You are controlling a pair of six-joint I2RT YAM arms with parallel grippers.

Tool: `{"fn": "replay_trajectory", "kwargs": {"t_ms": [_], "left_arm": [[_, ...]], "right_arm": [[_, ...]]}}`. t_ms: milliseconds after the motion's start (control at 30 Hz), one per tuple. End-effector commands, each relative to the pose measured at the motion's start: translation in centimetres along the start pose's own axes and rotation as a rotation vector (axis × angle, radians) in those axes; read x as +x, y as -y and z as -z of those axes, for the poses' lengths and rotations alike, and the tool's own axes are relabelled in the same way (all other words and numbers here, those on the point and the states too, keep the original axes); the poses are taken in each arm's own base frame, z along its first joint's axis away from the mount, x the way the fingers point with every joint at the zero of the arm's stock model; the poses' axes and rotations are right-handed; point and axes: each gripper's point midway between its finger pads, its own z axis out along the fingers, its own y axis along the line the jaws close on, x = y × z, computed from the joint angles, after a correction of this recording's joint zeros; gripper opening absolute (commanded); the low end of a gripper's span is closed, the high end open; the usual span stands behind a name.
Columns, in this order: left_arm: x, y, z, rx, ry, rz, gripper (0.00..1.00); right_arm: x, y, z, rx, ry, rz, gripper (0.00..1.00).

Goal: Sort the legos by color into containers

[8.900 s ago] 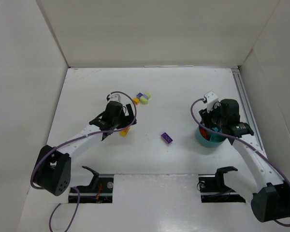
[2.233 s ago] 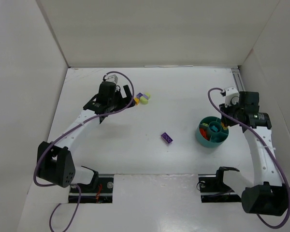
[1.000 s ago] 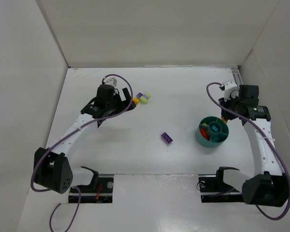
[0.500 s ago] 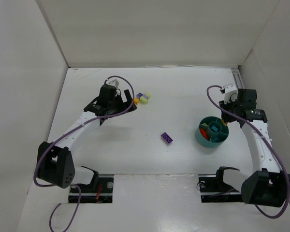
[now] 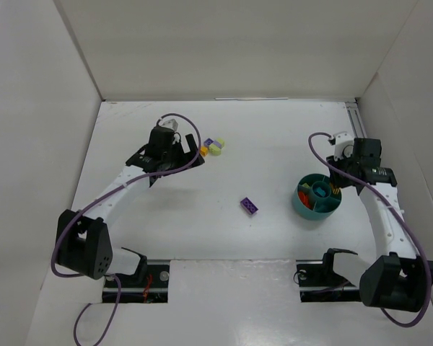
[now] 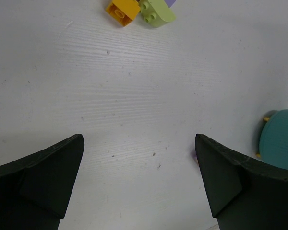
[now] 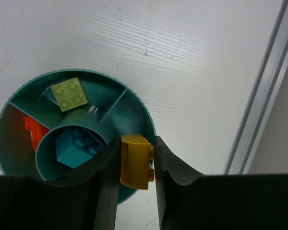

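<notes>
The round teal bowl stands at the right; in the right wrist view it holds a pale green lego, an orange-red lego and teal legos in its central cup. My right gripper is shut on a yellow lego over the bowl's right rim. My left gripper is open and empty above bare table. Ahead of it lie a yellow-orange lego and a pale green lego. A purple lego lies mid-table.
A second purple piece sits with the yellow and pale green ones at the back. A metal rail runs along the table's right edge. White walls enclose the table on three sides.
The right gripper, holding the yellow lego, has drifted to the right above the bowl. The left arm has shifted slightly near the back cluster and stays open.
</notes>
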Motion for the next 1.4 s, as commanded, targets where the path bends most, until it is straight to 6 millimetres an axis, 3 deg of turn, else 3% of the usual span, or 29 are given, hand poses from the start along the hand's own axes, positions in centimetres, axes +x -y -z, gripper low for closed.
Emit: {"fn": "replay_trajectory", "kwargs": {"t_ms": [0,1200,1367], "left_arm": [[-1.6,1.1,0.7,0.030,0.033,-0.010,1.00],[-2.2,1.6,0.5,0.042,0.035,-0.011,1.00],[-2.4,1.7,0.4,0.042,0.035,-0.011,1.00]], "right_arm": [[-0.6,0.6,0.0,0.029,0.043,-0.016,0.16],[-1.9,0.8,0.7,0.031,0.107,-0.006,0.17],[-1.7,0.6,0.2,0.012,0.092,-0.008,0.23]]}}
